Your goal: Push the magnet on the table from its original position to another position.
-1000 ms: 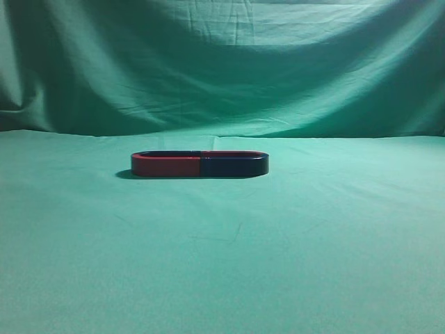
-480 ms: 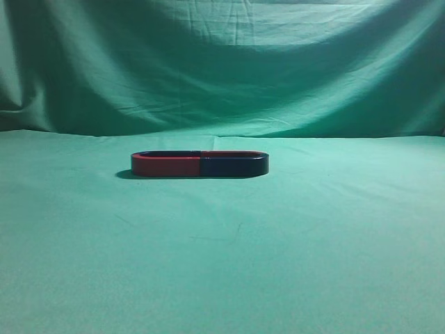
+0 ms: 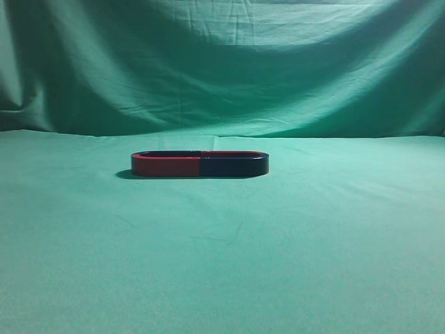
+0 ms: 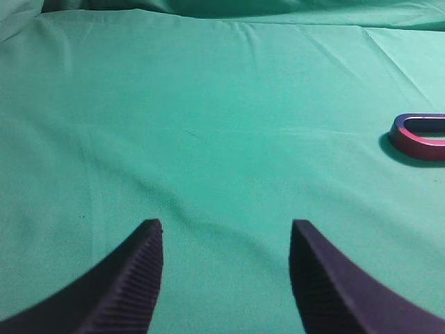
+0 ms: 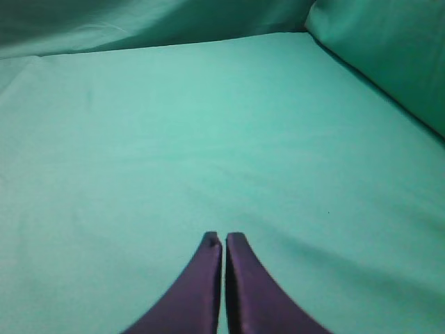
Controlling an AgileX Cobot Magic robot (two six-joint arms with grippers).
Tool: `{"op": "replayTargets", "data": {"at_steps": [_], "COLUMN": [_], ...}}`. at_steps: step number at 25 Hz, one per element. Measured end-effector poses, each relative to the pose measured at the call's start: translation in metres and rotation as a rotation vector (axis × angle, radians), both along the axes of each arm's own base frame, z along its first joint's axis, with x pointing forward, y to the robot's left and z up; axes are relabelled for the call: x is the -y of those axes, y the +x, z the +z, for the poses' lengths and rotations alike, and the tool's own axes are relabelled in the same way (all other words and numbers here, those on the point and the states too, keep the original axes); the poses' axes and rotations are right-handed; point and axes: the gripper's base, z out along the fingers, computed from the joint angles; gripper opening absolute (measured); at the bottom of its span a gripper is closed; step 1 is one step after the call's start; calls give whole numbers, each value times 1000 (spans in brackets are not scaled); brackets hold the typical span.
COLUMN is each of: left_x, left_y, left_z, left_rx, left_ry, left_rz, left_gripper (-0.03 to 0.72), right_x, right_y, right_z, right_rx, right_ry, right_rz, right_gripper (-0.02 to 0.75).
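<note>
The magnet (image 3: 199, 164) is a flat oval loop, red on its left half and dark blue on its right half. It lies on the green cloth near the middle of the exterior view. Its red end (image 4: 419, 137) shows at the right edge of the left wrist view. My left gripper (image 4: 226, 233) is open and empty, over bare cloth well to the left of the magnet. My right gripper (image 5: 224, 239) is shut with nothing between its jaws, over bare cloth; the magnet is out of its view. Neither arm shows in the exterior view.
Green cloth (image 3: 222, 264) covers the whole table and hangs as a backdrop (image 3: 222, 62) behind it. In the right wrist view the cloth rises as a fold (image 5: 389, 56) at the upper right.
</note>
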Motion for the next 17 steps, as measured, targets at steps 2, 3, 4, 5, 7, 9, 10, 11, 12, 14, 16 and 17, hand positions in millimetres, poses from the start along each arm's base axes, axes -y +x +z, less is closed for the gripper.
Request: {"op": "replayTargets", "data": {"at_steps": [2,3,4,5,7,9,10,11,12,14,16,17], "left_x": [0,0,0,0,0,0,0,0,0,0,0,0], "left_y": [0,0,0,0,0,0,0,0,0,0,0,0], "left_z": [0,0,0,0,0,0,0,0,0,0,0,0], "left_rx": [0,0,0,0,0,0,0,0,0,0,0,0], "left_ry": [0,0,0,0,0,0,0,0,0,0,0,0], "left_rz": [0,0,0,0,0,0,0,0,0,0,0,0], "left_gripper": [372,372,372,372,372,372,372,372,372,372,372,372], "right_x": [0,0,0,0,0,0,0,0,0,0,0,0], "right_y": [0,0,0,0,0,0,0,0,0,0,0,0], "right_z": [0,0,0,0,0,0,0,0,0,0,0,0], "right_rx": [0,0,0,0,0,0,0,0,0,0,0,0], "right_ry": [0,0,0,0,0,0,0,0,0,2,2,2], "right_rz": [0,0,0,0,0,0,0,0,0,-1,-1,-1], "right_gripper": [0,0,0,0,0,0,0,0,0,0,0,0]}}
